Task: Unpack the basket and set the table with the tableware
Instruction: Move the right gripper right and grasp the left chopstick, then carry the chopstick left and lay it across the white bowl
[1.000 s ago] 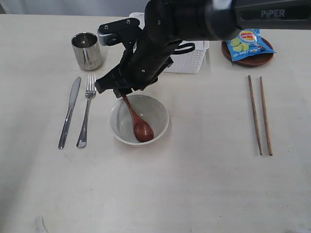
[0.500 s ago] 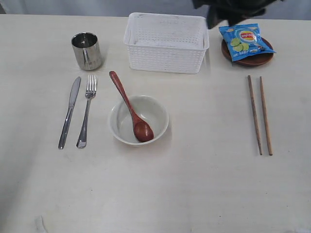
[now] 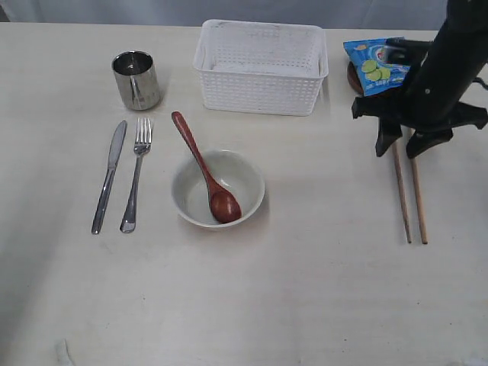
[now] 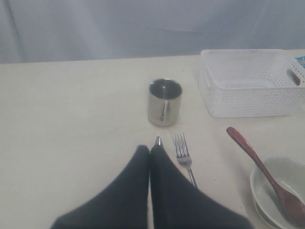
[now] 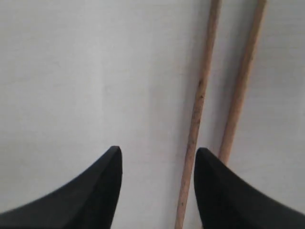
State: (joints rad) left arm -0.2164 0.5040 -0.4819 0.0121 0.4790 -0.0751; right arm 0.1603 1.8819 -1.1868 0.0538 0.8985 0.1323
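The right gripper [image 3: 401,149] has left the spoon [image 3: 204,171] — a second ago it was at the handle above the bowl [image 3: 245,175] — and now hangs, jaws apart, over the chopsticks [image 3: 404,206]. The basket [image 3: 261,72], then half hidden by the arm, shows whole.

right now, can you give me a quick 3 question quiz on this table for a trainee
1. True or false: the wooden spoon rests with its head in the bowl.
2. What lies right beside the knife? A fork, B ladle, C tongs.
3. Fill in: the right gripper hangs open above one end of the ____.
Key: 1 true; 2 A; 3 chopsticks.
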